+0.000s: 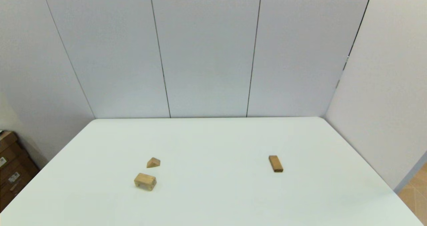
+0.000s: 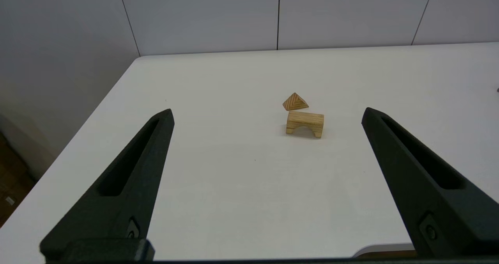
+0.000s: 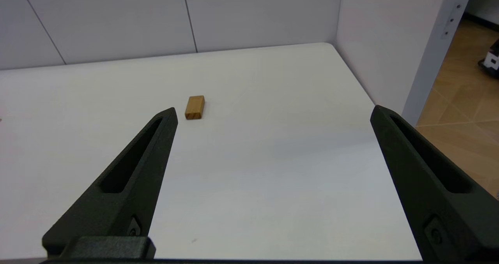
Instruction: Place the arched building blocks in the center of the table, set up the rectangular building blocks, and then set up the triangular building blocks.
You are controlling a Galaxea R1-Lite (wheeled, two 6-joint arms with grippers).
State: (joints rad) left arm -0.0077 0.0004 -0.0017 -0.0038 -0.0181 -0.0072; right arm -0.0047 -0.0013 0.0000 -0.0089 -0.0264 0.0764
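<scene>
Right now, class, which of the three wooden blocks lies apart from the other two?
The rectangular block, a flat solid plank alone on the table's right side. The arched block and triangular block sit together on the left.

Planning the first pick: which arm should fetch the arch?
Left. The arch lies on the table's left half, ahead of the open left tool; the right tool faces the plank.

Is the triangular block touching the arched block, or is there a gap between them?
Apart. The head view shows a strip of white table between the triangular block and the arched block. The left wrist view makes them look nearly joined, so it does not settle it.
</scene>
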